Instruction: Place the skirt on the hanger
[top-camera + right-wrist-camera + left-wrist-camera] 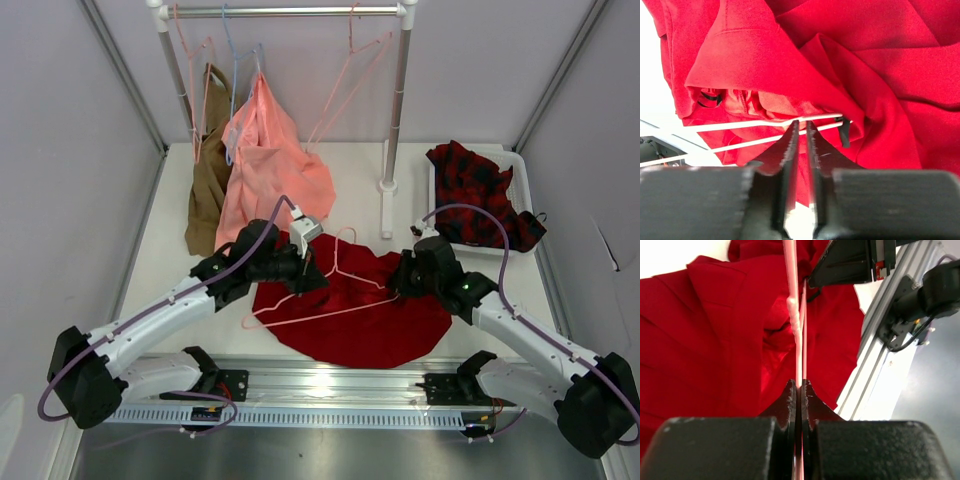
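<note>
The deep-red skirt lies spread on the table between my two arms. The pale-pink wire hanger spans most of its width, hook toward the back. My left gripper is shut on the hanger's wire, which runs straight out from between the fingertips over the red fabric. My right gripper sits at the skirt's upper right edge. In the right wrist view its jaws stand a narrow gap apart, tips at the two hanger wires, by a folded skirt edge and a black loop. Nothing sits between them.
A clothes rack stands at the back with a salmon-pink garment, a brown garment, a light blue hanger and a bare pink hanger. A white tray at the right holds a red-and-black checked garment. A metal rail runs along the near edge.
</note>
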Robot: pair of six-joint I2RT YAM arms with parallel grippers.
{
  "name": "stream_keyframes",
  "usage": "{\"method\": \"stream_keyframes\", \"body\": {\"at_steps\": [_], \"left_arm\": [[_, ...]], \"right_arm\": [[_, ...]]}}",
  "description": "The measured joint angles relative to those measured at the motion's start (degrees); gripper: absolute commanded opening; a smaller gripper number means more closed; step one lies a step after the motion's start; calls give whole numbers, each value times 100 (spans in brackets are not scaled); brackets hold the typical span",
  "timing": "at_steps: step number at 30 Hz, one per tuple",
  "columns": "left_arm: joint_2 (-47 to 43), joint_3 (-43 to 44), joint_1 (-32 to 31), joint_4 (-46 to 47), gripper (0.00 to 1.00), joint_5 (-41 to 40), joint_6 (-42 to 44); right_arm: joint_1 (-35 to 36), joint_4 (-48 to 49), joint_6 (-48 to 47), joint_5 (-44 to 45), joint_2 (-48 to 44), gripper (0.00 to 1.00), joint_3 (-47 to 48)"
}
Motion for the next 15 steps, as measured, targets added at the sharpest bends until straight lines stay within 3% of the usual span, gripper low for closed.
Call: {"method": "stream_keyframes", "body": {"at_steps": [7, 15], "left_arm": [[9, -291, 0, 654, 0, 92, -402], [50, -332, -4, 935, 0, 254, -501]], "right_arm": [[-118, -247, -50, 297, -232, 37, 0], [-258, -468, -101, 496, -415, 41, -33]]}}
